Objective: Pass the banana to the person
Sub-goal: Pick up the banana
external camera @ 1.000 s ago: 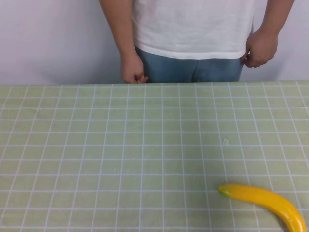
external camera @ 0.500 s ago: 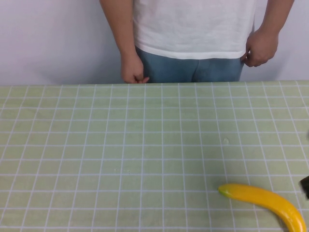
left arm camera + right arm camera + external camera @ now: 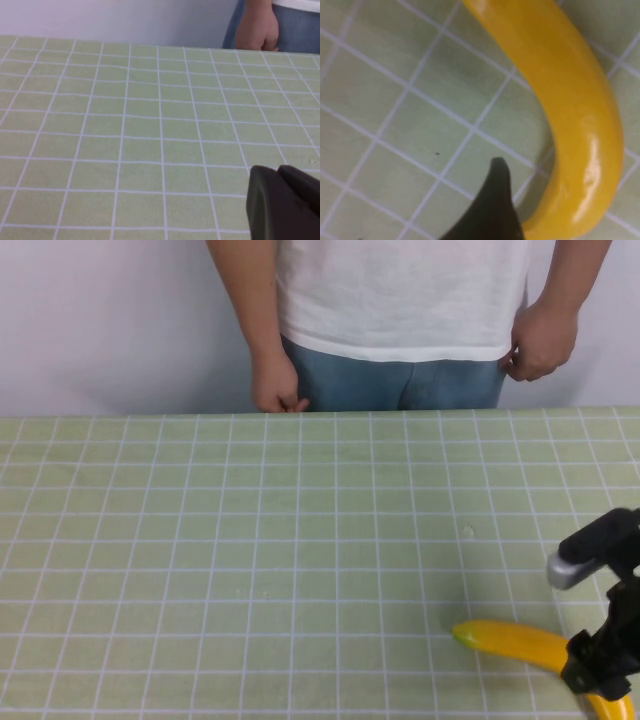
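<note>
The yellow banana (image 3: 510,642) lies on the green checked table (image 3: 300,540) at the near right, its greenish tip pointing left. My right gripper (image 3: 598,670) hangs low over the banana's right part and hides some of it. It is open. In the right wrist view one dark fingertip (image 3: 498,192) sits close beside the banana (image 3: 570,100); the other finger is out of frame. The person (image 3: 400,300) stands behind the far edge with both hands down. My left gripper (image 3: 276,171) is shut and empty, low over the table, and is not in the high view.
The checked tablecloth runs to the far edge (image 3: 320,412), with a white wall behind. The person's hand (image 3: 255,30) shows past that edge in the left wrist view.
My right arm has come in from the right edge of the high view and now sits over the banana's right part. The banana and the person have not moved.
</note>
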